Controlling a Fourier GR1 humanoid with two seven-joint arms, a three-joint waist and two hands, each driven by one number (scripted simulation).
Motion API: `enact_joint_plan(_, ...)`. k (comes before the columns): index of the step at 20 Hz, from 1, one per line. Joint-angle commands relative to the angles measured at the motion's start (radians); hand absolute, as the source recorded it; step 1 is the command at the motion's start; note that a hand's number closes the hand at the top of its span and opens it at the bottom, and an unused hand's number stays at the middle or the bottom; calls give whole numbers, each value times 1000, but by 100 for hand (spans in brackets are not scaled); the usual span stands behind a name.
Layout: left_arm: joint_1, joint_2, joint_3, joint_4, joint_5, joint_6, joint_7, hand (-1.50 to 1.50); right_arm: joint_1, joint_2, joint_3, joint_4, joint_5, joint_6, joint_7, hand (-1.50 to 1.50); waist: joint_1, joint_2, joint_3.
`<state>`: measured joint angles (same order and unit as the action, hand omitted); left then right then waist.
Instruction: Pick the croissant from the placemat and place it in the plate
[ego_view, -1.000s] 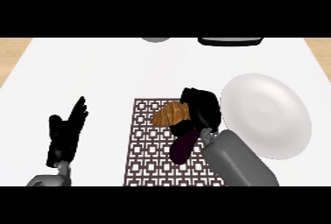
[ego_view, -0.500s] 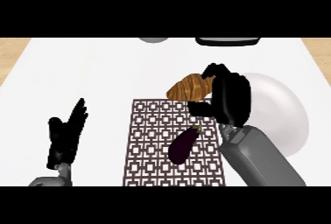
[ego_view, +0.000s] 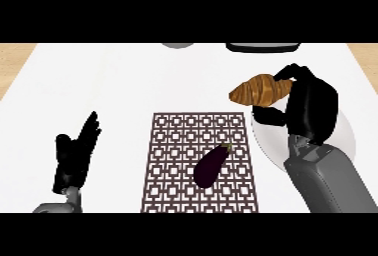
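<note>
The golden-brown croissant (ego_view: 260, 90) hangs above the counter, just past the placemat's far right corner and at the plate's far left edge. My right hand (ego_view: 310, 107) is shut on it, fingers and thumb curled round its right end. The white plate (ego_view: 267, 145) lies right of the mat, mostly hidden under my right hand and forearm. The dark patterned placemat (ego_view: 170, 150) lies in the middle of the counter. My left hand (ego_view: 76, 155) rests open at the lower left, fingers up.
A dark purple eggplant (ego_view: 212, 164) lies on the placemat's right half. A dark tray-like object (ego_view: 263, 47) and a grey round thing (ego_view: 176, 45) sit at the counter's far edge. Wooden floor shows past both far corners.
My right hand has lifted the croissant off the placemat and carried it up and to the right, toward the plate. The eggplant is now uncovered. The left hand has not moved.
</note>
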<state>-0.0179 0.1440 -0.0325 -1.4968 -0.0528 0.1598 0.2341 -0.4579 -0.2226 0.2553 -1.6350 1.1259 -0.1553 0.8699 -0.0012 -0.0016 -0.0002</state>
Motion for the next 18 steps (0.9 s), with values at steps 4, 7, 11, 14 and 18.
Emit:
enact_joint_plan(4, -58, -30, 7, 37, -18, 18, 22, 0, 51, -42, -150, 138, -74, -66, -153, 150, 2, 3, 0)
enact_joint_plan(7, -3, -21, 1, 10, -15, -20, -10, 0, 13, -58, -215, 187, -106, -37, -204, 150, 5, 2, 0)
enact_joint_plan(11, -32, -54, -6, 98, -38, 8, -67, 0, -5, -86, -260, 366, -145, -43, -273, 150, 6, 5, 0)
enact_joint_plan(14, -76, 0, 39, 77, -4, -31, 4, 0, 10, -104, -305, 434, -255, 14, -359, 150, 7, 6, 1)
enact_joint_plan(18, -31, -42, 8, 65, -25, -5, -43, 0, -32, -88, -332, 552, -344, 116, -398, 150, 14, 7, 1)
